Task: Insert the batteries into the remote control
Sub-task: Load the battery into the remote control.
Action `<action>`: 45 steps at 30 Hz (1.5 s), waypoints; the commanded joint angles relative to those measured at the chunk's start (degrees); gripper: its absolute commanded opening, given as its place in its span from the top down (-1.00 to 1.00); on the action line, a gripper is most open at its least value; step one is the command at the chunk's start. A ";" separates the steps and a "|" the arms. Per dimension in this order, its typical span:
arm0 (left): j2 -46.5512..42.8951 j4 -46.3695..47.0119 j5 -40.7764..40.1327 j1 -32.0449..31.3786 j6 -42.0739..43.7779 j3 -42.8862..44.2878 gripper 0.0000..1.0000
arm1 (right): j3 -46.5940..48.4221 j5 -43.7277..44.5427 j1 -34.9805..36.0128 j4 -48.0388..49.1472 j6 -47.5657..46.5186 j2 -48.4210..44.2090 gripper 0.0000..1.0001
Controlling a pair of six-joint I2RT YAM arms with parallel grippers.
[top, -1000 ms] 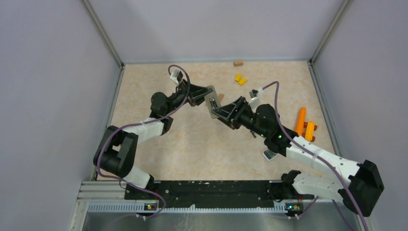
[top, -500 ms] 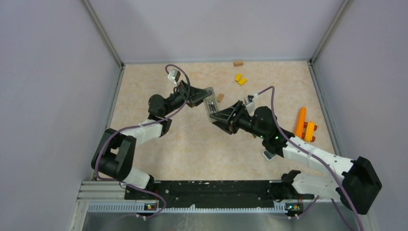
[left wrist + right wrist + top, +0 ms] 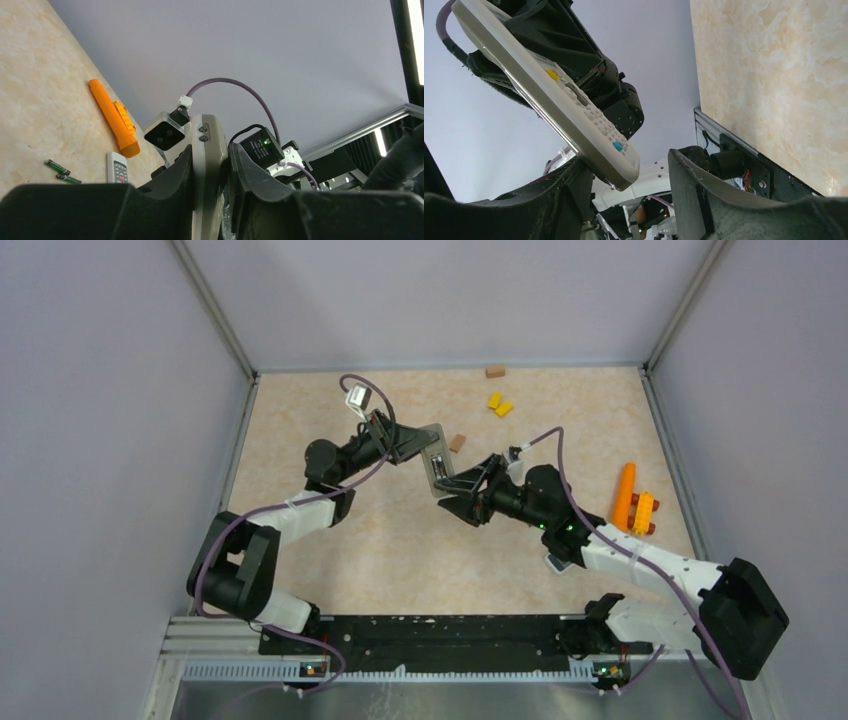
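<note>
My left gripper (image 3: 418, 445) is shut on a grey remote control (image 3: 437, 462) and holds it in the air above the table's middle. In the left wrist view the remote (image 3: 209, 150) stands edge-on between the two black fingers. My right gripper (image 3: 447, 492) is open, with its fingers either side of the remote's lower end. In the right wrist view the remote's button face (image 3: 569, 100) slants down between the spread fingers (image 3: 694, 190). Two thin dark batteries (image 3: 62, 170) lie on the table in the left wrist view. They are hidden in the top view.
A small white remote (image 3: 117, 168) lies next to the batteries, partly under the right arm (image 3: 557, 562). An orange stick (image 3: 625, 490) and a yellow brick (image 3: 644, 510) lie at the right. Yellow blocks (image 3: 500, 403) and brown blocks (image 3: 495, 371) (image 3: 457, 442) lie at the back.
Both grippers and the held remote have shifted a little. The right gripper has slid down towards the remote's lower end, still open.
</note>
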 commanded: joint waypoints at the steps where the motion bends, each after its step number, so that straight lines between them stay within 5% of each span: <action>1: -5.77 4.45 -0.06 -1.25 -0.65 1.79 1.00 | -0.92 3.23 -1.01 -10.20 -0.39 0.66 -0.16; 7: -6.12 -8.53 -1.99 -0.31 -1.62 3.65 1.00 | 0.61 4.34 -1.18 -12.20 -8.86 -1.74 -0.31; 24: -5.00 -10.99 -0.48 1.50 -3.12 3.27 1.00 | 0.29 1.00 -1.36 1.60 -25.33 -6.51 -0.71; 30: -6.75 -11.64 0.96 1.51 -2.26 2.73 0.96 | 3.11 2.43 -1.45 5.69 -29.81 -2.51 -0.70; 38: -9.10 -14.86 1.82 1.44 0.18 2.83 0.93 | 5.44 2.75 -1.45 6.10 -31.80 0.69 -0.42; 45: -9.25 -15.16 2.35 1.41 0.52 2.89 0.93 | 4.70 2.46 -1.45 8.74 -32.02 0.44 -0.63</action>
